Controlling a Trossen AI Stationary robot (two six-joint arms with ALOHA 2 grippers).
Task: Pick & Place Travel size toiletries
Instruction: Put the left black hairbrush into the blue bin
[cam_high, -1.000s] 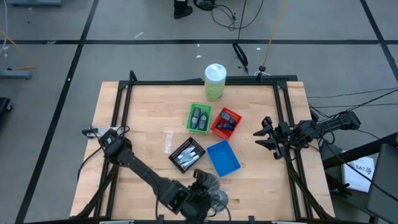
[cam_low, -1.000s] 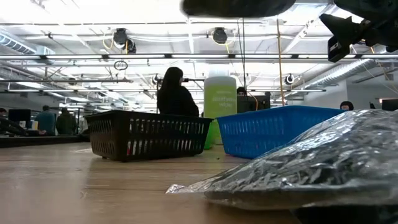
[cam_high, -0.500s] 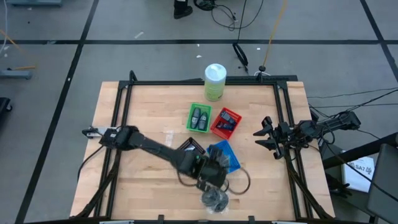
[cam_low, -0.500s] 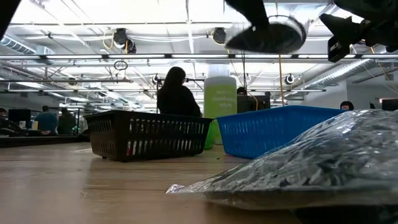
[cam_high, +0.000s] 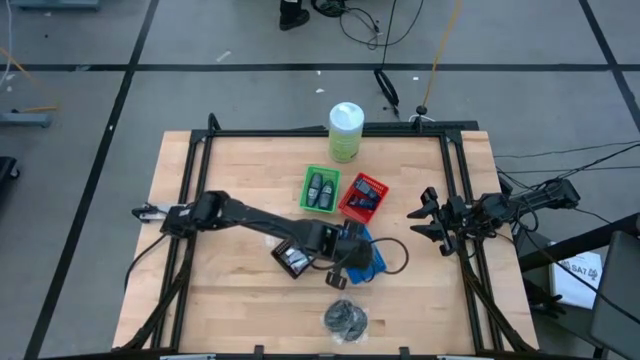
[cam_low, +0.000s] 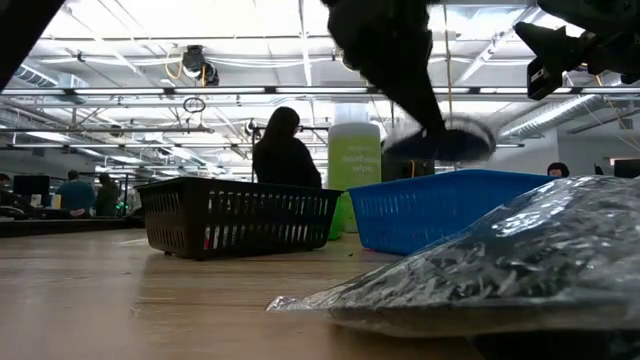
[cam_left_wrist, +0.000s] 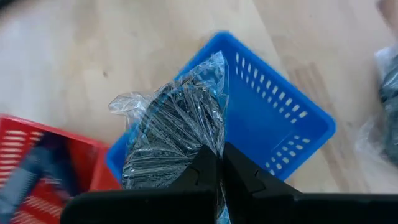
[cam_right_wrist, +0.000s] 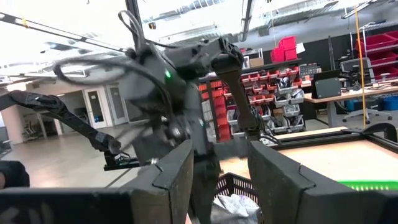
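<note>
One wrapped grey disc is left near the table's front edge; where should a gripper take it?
From straight above, by the loose crinkled wrap of the disc. It lies flat and alone, so nothing blocks a downward approach. The left gripper holds its twin by the wrap.

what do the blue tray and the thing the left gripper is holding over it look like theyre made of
The blue tray looks like moulded plastic: uniform colour, slotted walls. The grey disc, pinched by the left gripper, looks wrapped in thin clear film, crinkled and glinting; what is inside cannot be told.
</note>
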